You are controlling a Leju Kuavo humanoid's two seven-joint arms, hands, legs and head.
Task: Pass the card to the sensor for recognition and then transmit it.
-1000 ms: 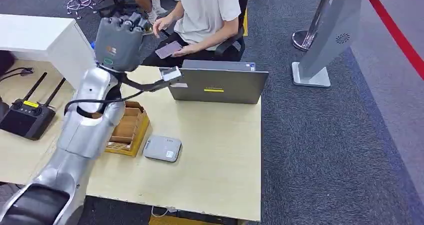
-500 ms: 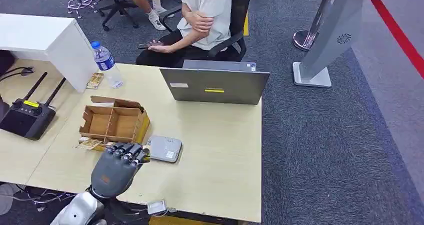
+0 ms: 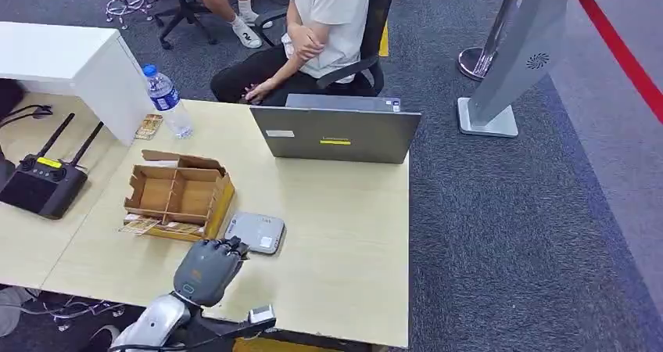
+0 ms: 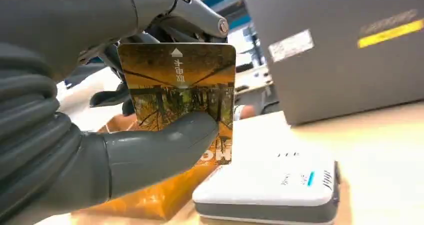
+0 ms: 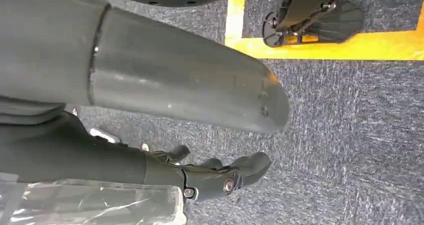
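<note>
Card [image 4: 182, 97] first: 1 orange card printed with a tree scene and a white arrow, pinched upright between the thick thumb and the darker fingers of the left hand [image 3: 208, 269], its face turned toward the wrist camera. That hand sits low at the near edge of the pale wooden table [image 3: 344, 235], just short of the sensor [image 3: 255, 232], 1 flat grey-white reader lying on the tabletop; from the wrist the card stands in front of the reader and slightly above it, and I can't tell whether they touch. Just beside the reader is 1 open cardboard box [image 3: 178, 194] with dividers, and a few more cards [image 3: 141, 225] lie at its near edge, too small to count surely. Farther back stand 1 grey laptop [image 3: 336, 134] with its lid toward me, 1 water bottle [image 3: 166, 100] with a blue cap, and 1 black remote controller [image 3: 43, 184] with 2 antennas off at the left end. 1 person [image 3: 320, 27] in a light shirt sits in a chair behind the laptop. The right hand [image 5: 220, 177] hangs over grey carpet, its dark fingers loosely curled apart with nothing in them.
</note>
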